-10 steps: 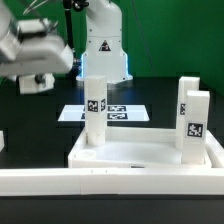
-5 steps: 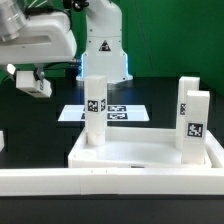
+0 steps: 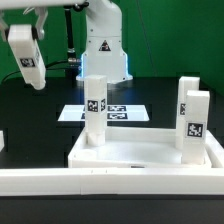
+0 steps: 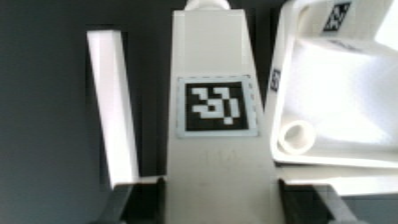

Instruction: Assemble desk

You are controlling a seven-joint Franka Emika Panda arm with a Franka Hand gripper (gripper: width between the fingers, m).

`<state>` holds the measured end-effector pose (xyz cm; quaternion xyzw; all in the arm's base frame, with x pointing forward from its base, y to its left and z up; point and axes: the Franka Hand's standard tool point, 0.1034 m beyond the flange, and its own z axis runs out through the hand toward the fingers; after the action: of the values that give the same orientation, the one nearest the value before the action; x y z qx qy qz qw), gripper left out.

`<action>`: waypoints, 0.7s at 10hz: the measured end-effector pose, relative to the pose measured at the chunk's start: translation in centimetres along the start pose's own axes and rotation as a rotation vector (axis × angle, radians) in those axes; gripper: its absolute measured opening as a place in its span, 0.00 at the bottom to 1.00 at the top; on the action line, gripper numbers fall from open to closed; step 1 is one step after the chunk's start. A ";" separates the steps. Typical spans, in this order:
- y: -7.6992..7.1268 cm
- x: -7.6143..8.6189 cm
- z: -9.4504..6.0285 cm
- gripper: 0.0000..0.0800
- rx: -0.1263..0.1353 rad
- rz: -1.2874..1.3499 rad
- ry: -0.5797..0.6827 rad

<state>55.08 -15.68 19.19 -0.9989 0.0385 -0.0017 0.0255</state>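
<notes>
Desk leg (image 3: 27, 58) up in air at exterior view's left, in gripper (image 4: 210, 190).
Fingers partly closed w/ tagged leg clamped between. Desk panel (image 3: 150, 155) on table center-right, w/ three legs upright in corner sockets; marker board (image 3: 112, 112) behind.

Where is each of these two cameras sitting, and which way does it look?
Exterior view: off the arm, set low, facing the desk panel and the robot's base behind; the gripper shows, carrying a leg.
Wrist view: on the wrist, looking along the held leg between its fingers.
Shared: that leg and the desk panel.
</notes>
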 end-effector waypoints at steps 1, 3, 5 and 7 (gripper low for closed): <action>0.4 0.5 0.1 0.36 -0.017 0.006 0.078; 0.5 1.3 -0.1 0.36 -0.053 0.036 0.227; -2.6 4.4 -0.9 0.36 -0.063 0.040 0.371; -4.7 5.7 -2.0 0.36 -0.077 0.101 0.545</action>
<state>61.08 -11.51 21.41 -0.9587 0.0938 -0.2675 -0.0237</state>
